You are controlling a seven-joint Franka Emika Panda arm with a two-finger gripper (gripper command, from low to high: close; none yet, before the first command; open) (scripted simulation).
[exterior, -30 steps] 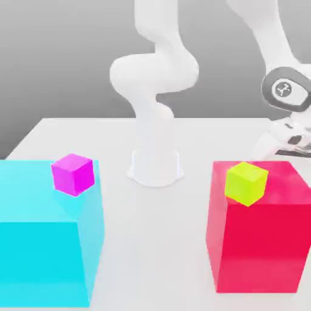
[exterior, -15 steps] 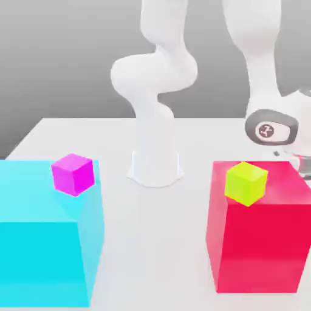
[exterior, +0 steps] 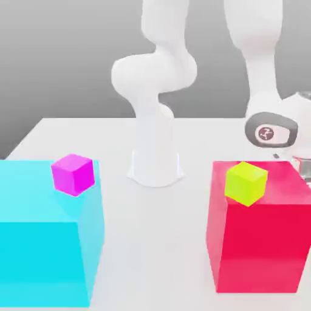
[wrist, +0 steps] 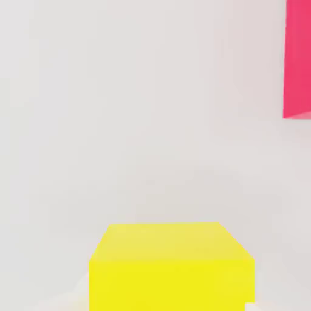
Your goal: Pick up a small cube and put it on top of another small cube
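While the yellow cube (exterior: 246, 182) sits on the red block (exterior: 261, 243), well apart from the pink cube (exterior: 73, 174), finger state cannot be told. Close on the other yellow cube, between the fingers, before lifting, I judge.

A white table (exterior: 152, 243) carries a cyan block (exterior: 42, 243), a red block (exterior: 258, 243) (well apart) and the arm's base (exterior: 155, 167).

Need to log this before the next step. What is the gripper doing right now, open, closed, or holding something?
Gripper: cannot be told; the arm's wrist sits behind the red block.
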